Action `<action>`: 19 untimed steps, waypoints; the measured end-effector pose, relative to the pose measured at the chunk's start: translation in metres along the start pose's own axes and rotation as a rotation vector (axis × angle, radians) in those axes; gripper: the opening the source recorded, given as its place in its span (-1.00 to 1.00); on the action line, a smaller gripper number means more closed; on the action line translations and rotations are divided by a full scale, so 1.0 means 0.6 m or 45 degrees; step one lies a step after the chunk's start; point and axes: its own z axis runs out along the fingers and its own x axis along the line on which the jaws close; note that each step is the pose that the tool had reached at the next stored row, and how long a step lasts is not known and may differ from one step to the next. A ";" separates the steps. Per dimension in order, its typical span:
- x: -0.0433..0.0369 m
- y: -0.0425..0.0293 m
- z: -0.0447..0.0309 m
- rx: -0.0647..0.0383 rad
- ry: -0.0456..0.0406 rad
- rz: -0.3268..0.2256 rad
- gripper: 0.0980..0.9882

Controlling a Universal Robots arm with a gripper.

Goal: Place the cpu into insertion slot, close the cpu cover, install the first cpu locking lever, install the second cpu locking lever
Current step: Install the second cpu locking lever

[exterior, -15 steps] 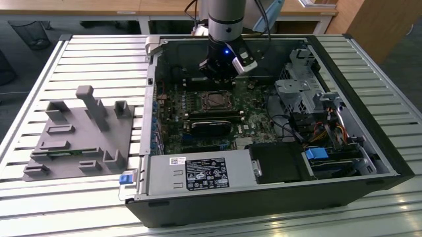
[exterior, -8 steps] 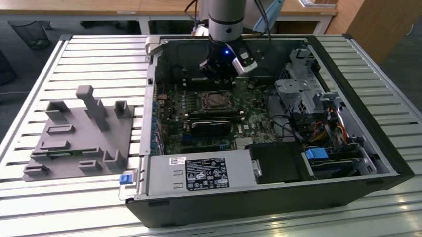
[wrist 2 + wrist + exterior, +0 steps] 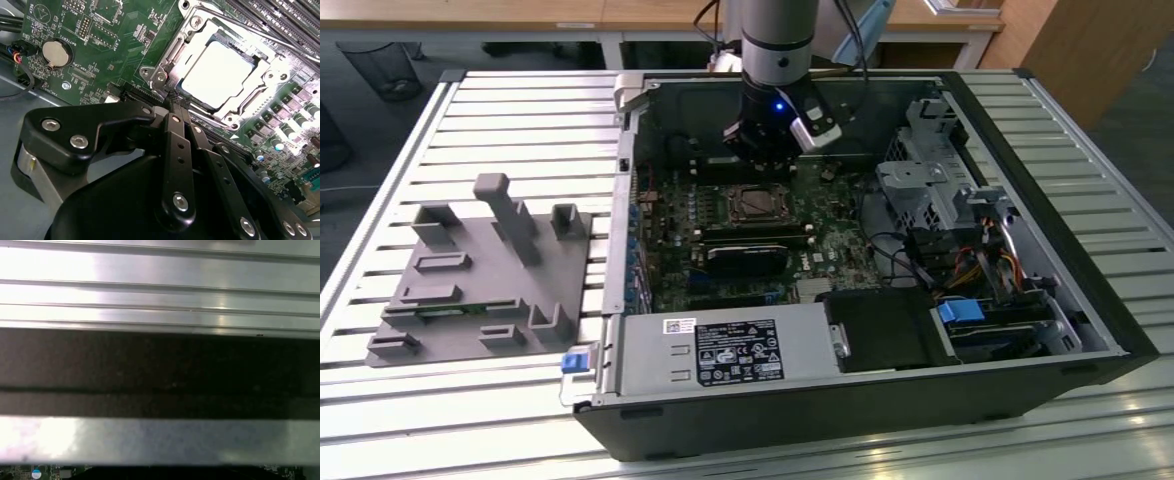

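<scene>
The cpu [image 3: 220, 75] lies flat in the insertion slot [image 3: 754, 203], its silvery top glaring bright in the second wrist view. The cpu cover [image 3: 272, 75] is down over it, framing its edges. A thin metal lever rod [image 3: 248, 102] runs along one side of the cover. My gripper [image 3: 174, 96] has its two slim black fingers pressed together, tips right at the socket's corner by a screw [image 3: 159, 77]. Nothing shows between the fingers. In the exterior view the gripper [image 3: 767, 160] hangs just behind the socket, inside the open computer case [image 3: 1067, 300].
A coin battery [image 3: 54, 53] and the long memory slots [image 3: 280, 20] flank the socket on the green board. A drive cage [image 3: 927, 190], cables [image 3: 974, 265] and power supply [image 3: 720, 350] crowd the case. A grey fixture [image 3: 480, 270] sits on the slatted table at the exterior view's left.
</scene>
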 end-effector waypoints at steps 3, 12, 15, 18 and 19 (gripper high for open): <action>0.000 -0.001 0.000 0.000 0.000 0.000 -0.98; 0.000 -0.007 0.000 0.000 0.000 0.000 -0.98; 0.000 -0.007 0.000 0.000 0.000 0.000 -0.98; 0.000 -0.008 -0.001 0.000 0.000 0.000 -0.98; 0.000 -0.008 -0.001 0.000 0.000 0.000 -0.98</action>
